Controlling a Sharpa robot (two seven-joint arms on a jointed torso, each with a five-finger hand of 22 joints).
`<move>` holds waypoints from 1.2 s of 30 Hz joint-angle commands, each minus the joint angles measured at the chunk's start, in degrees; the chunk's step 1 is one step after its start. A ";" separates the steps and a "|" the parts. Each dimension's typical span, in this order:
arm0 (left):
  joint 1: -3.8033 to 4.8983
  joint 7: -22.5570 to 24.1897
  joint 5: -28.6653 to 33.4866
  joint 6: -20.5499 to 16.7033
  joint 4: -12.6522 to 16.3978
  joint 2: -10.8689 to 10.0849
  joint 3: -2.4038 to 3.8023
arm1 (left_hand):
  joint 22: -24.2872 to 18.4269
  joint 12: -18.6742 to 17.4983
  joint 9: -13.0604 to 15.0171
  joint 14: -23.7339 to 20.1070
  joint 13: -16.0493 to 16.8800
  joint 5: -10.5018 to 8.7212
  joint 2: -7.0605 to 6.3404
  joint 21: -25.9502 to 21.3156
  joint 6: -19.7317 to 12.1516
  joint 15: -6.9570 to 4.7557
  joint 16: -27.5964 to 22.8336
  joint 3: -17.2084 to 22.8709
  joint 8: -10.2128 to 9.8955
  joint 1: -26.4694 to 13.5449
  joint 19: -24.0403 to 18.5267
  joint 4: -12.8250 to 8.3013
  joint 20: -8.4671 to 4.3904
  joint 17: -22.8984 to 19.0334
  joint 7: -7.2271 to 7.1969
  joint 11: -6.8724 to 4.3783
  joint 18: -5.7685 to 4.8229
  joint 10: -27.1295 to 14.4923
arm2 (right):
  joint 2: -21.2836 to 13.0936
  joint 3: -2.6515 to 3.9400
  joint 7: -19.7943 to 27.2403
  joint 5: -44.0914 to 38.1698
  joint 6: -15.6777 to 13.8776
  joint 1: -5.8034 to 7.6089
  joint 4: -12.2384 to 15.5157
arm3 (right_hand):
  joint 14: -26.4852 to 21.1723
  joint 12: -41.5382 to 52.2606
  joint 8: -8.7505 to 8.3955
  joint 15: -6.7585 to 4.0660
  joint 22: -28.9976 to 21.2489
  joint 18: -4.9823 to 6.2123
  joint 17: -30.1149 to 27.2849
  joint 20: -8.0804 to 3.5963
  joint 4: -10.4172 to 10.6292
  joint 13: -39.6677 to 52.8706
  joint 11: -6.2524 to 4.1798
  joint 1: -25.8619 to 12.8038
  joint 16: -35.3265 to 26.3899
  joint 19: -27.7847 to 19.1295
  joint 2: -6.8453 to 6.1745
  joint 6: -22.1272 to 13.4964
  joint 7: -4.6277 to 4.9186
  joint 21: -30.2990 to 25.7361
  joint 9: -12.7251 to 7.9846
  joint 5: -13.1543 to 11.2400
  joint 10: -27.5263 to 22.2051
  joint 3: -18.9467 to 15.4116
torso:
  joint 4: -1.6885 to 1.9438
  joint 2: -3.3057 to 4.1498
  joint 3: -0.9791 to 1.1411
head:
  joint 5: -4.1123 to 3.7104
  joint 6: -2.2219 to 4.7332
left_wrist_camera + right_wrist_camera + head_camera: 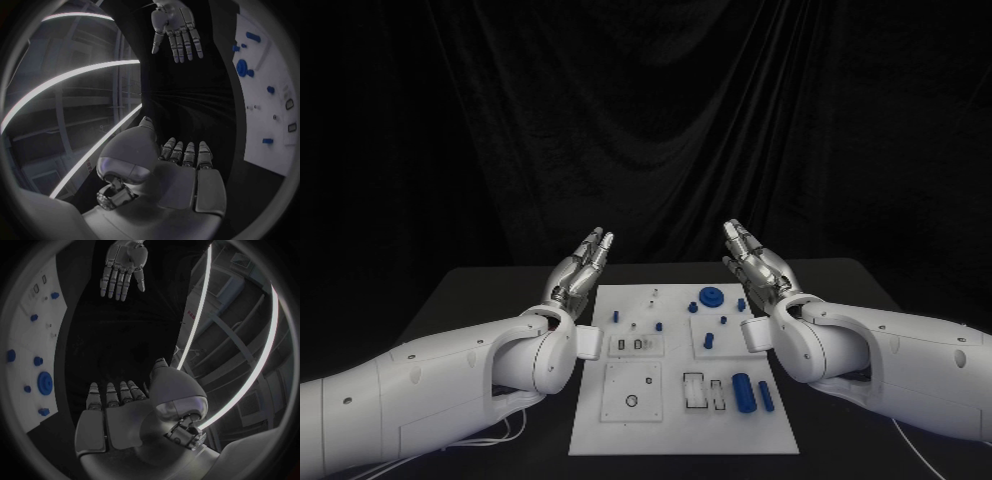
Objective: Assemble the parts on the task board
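Observation:
The white task board (617, 420) lies in the middle of the black table. Small blue parts stand on its far half, among them a round blue disc (713, 295) and short pegs (708, 341). Two blue cylinders (744, 392) lie near the front right. My left hand (580, 265) is raised above the board's far left edge, flat, fingers straight and close together, holding nothing. My right hand (756, 258) mirrors it above the far right edge, also empty. The left wrist view shows my own hand (181, 170), the right hand (178, 30) opposite and the board (262, 135). The right wrist view shows my right hand (119, 410), the left hand (122, 267) and the board (28, 340).
Black table surface (473, 300) surrounds the board on both sides, with a dark curtain behind. Thin white cables (509, 430) trail beside the left arm near the table's front. Rectangular recesses (692, 390) and a small ring (633, 402) mark the board's near half.

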 commanded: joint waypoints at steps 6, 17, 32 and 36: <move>3.04 7.77 6.24 20.20 -1.26 0.93 -3.09 | -0.05 -0.38 0.17 0.07 -0.06 0.84 -0.31 -0.35 1.12 -3.64 -0.21 -0.82 0.30 3.84 -0.04 0.81 -0.35 -0.09 0.28 0.23 1.14 0.00 | -0.30 -3.25 -3.02 4.14 17.55 3.44 -0.85 | -0.03 -0.28 0.15 1.08 -0.06 1.18 -0.09 0.95 0.43 -0.09 2.11 3.79 -0.24 -0.02 0.26 1.16 1.20 -0.22 0.29 1.02 -0.01 -0.78 | 0.02 0.01 0.00 | 0.01 0.00; 4.31 13.58 -10.78 18.51 -3.91 -1.70 -4.70 | 0.00 -0.27 0.77 0.07 0.05 18.52 -2.38 -0.29 6.91 2.80 -0.21 2.50 1.02 16.67 0.02 0.32 6.58 -0.09 3.74 2.54 1.39 0.36 | -2.04 -4.31 -4.07 0.37 26.55 5.38 -1.97 | -0.03 -0.28 1.33 5.58 -0.02 1.26 -0.09 3.56 0.11 -0.09 5.89 10.09 -0.24 0.02 -0.65 5.34 3.82 -0.17 1.10 6.38 -0.01 0.87 | -0.14 0.30 -0.09 | -1.49 -6.47; 4.35 15.78 -17.29 15.00 -3.87 -6.32 -4.70 | 0.17 -0.06 1.05 0.07 0.27 12.82 -1.85 -0.08 10.35 2.43 -0.21 1.29 1.27 15.75 0.26 0.93 6.38 -0.09 5.01 3.97 1.49 1.29 | -4.48 -4.32 -7.31 -19.49 25.05 8.42 -2.89 | 19.23 12.55 4.11 14.54 5.41 -0.46 4.34 9.91 -12.94 1.99 16.64 29.20 9.19 28.80 -3.71 13.03 8.26 11.49 2.05 15.30 4.21 4.30 | -0.09 2.37 -0.21 | -0.01 -10.37; 4.37 15.99 -18.38 13.82 -3.68 -8.32 -4.70 | 0.25 0.03 1.19 0.07 0.36 16.96 -1.89 0.03 12.47 2.54 -0.21 2.11 1.41 18.68 0.40 0.83 6.38 -0.09 5.64 4.50 1.48 1.83 | -4.81 -4.33 -10.79 -31.74 22.93 10.18 -3.73 | 42.30 21.43 5.48 13.18 6.80 0.48 7.79 9.40 -15.43 2.84 18.81 31.90 18.90 43.89 -3.96 18.13 10.25 16.06 2.50 15.42 12.05 5.90 | 0.28 3.59 -0.22 | -0.19 -10.90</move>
